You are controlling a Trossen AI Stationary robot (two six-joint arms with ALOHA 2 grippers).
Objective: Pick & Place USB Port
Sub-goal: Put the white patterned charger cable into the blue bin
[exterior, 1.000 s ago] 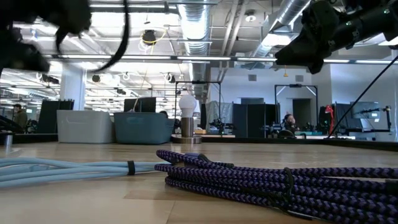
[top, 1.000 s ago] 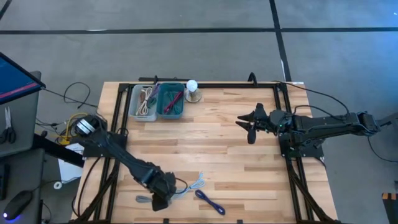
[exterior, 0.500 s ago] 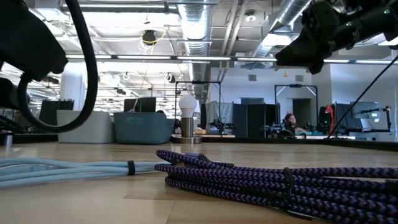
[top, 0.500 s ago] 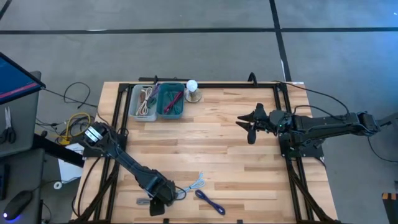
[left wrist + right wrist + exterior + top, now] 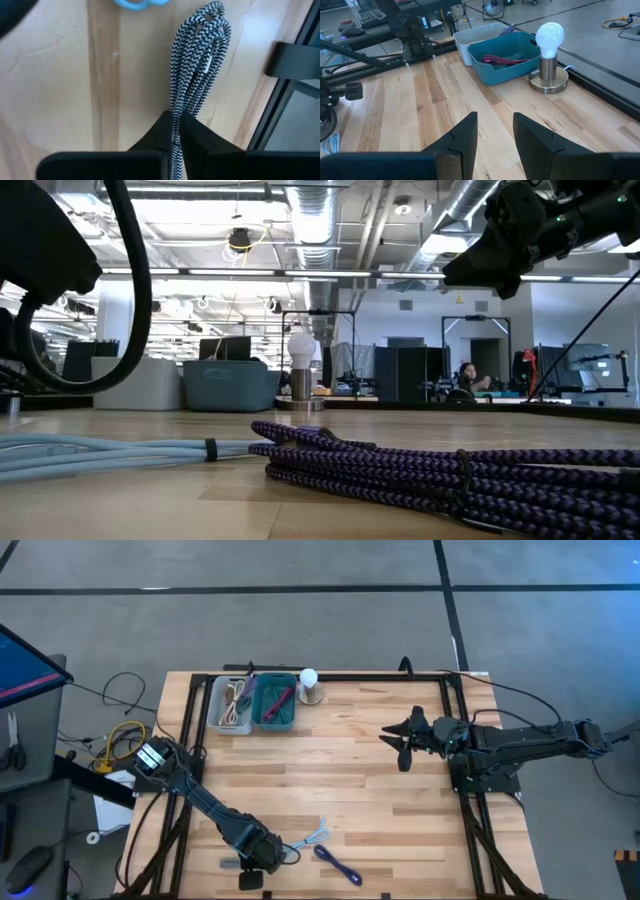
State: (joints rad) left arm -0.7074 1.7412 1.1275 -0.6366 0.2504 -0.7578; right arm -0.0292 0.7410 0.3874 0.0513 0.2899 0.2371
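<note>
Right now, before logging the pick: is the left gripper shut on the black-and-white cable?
Shut on it. In the left wrist view, the left gripper pinches the black-and-white cable between its closed fingertips.

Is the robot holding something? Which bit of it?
Yes. The left tool is pinching the black-and-white braided cable near the middle of its folded bundle. The right tool is open and holds nothing.

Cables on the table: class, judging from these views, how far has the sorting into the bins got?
Done: the white bin and teal bin each already hold cables. In hand: the left gripper is shut on the black-and-white braided cable at the table's front edge. Left: the light blue cable and purple cable lie loose. The right gripper waits open mid-table.
</note>
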